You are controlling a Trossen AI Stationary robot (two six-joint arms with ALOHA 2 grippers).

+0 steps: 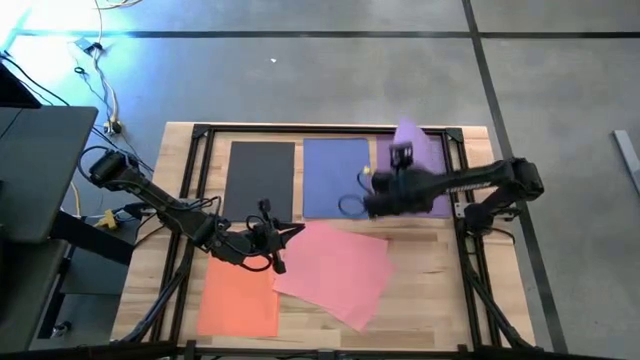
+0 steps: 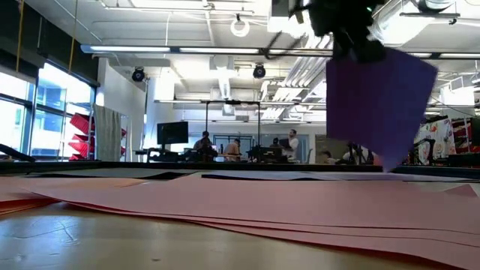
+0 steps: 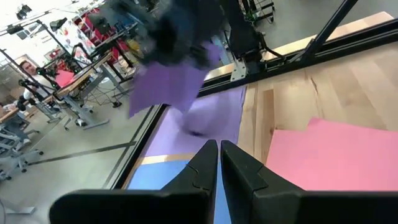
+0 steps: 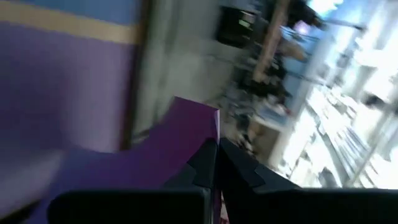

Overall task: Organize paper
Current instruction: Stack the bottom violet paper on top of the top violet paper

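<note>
Right gripper (image 4: 217,144) pinching purple sheet (image 2: 379,105) (lifted), pink sheet (image 1: 335,272) — flat

Your left gripper (image 3: 219,163) sits pinched shut; the purple sheet (image 3: 165,87) hangs lifted at eleven o'clock, the pink sheet (image 3: 336,155) at three.

A wooden table (image 1: 430,290) seen from above, ringed by a black frame (image 1: 200,150). Flat sheets cover most of it: dark grey sheet (image 1: 262,175) at eleven o'clock, blue sheet (image 1: 335,175) at twelve, pink sheet (image 1: 335,272) at centre, orange sheet (image 1: 240,298) at seven. Bare wood lies open from three to five o'clock. The left arm (image 1: 160,208) crosses from nine o'clock toward centre. The right arm (image 1: 470,185) reaches in from two o'clock, and a purple sheet (image 2: 379,105) hanging from it blocks the air above one o'clock.
</note>
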